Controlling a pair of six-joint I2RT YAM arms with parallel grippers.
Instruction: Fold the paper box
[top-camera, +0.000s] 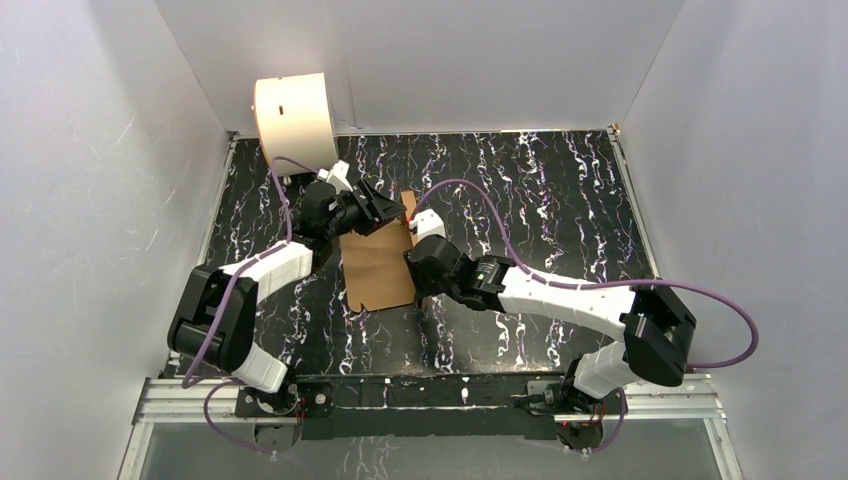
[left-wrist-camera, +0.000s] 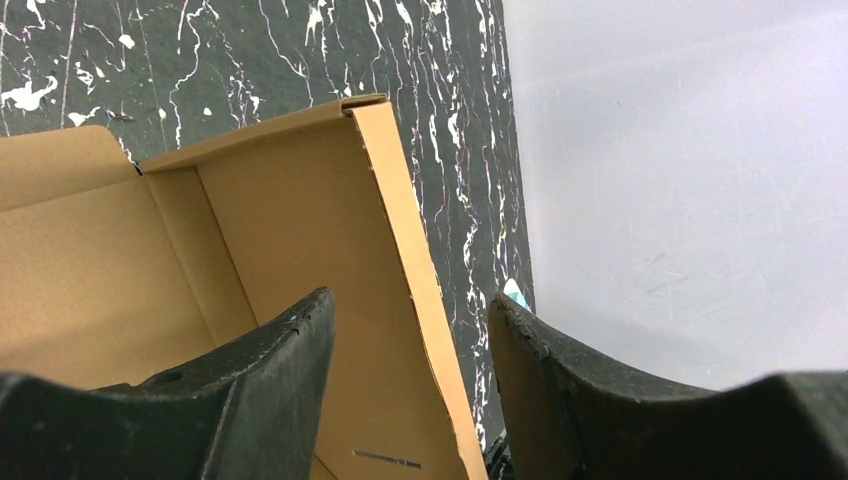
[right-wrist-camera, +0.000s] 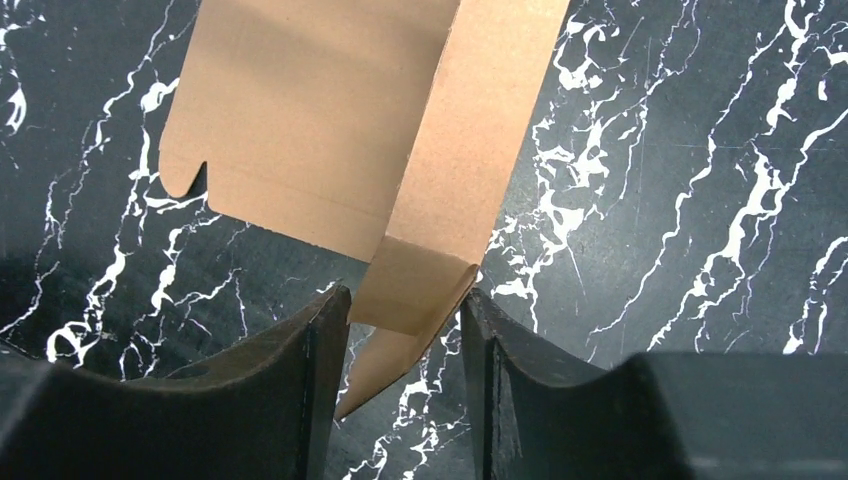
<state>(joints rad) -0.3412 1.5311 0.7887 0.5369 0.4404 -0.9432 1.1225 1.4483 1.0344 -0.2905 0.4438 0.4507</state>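
Mid tabletop (top-camera: 560, 200) lies box (top-camera: 378, 265), btwn the 2 arms. Drum (top-camera: 295, 118) in far-left corner, behind box, well apart. The left fingers (left-wrist-camera: 270, 400) straddle a raised wall at box's far end. The right fingers (right-wrist-camera: 280, 400) sit at its right edge, flap btwn them.

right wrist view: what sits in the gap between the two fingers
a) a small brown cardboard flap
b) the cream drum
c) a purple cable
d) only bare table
a: a small brown flap at the end of the paper box reaches down into the gap between the two dark fingers, with the black marbled table beneath it.
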